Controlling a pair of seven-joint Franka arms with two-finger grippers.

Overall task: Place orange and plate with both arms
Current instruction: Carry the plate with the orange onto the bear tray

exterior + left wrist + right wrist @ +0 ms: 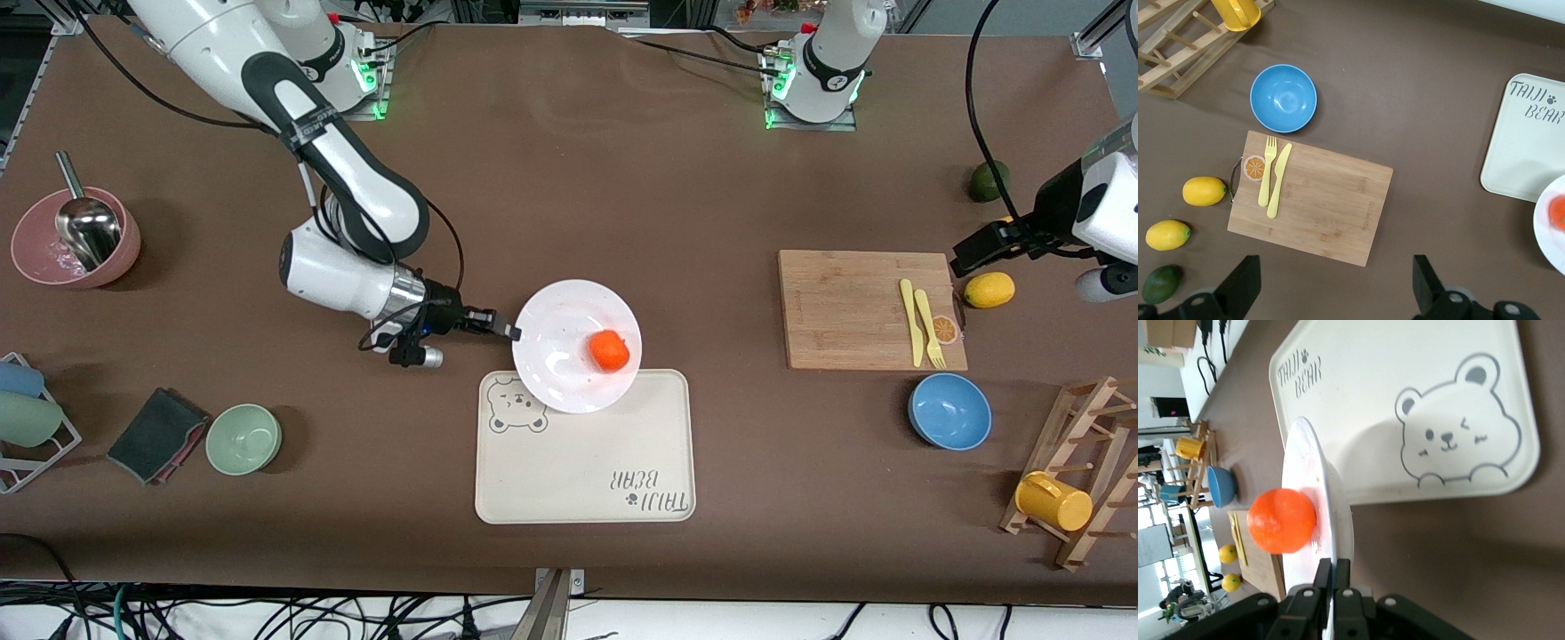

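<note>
- My right tool [514,332] is clenched on the plate [576,345] rim, at about the plate's 9 o'clock in the front view. In the right wrist view the two fingers [1332,588] pinch the rim w/ no gap.
- Plate looks tipped up a bit in the right wrist view. Its edge nearer the front cam overlaps the tray [584,462] corner, right next to the bear drawing [517,405]. Rest of it hangs out over bare worktop [622,196].
- The orange [609,350] sits on the plate, approx 4 o'clock from plate center, touching the surface, well apart from my right tool.
- My left tool [1331,283] is released, fingers spread wide, nothing between them. It's up in the air over the left arm's end of the worktop, above the cutting board [869,308] edge. That arm is just waiting.
- On the board: yellow fork [929,328] and knife [911,322] side by side, plus a small orange-slice pic [945,330] by the fork.
- Two lemons [1204,191] and a green fruit [989,180] lie off the board's handle end. Blue bowl [949,411] is nearer the front cam than the board.
- Toward the right arm's end: pink bowl [76,240] w/ metal scoop, green bowl [244,438], dark cloth [156,435].
</note>
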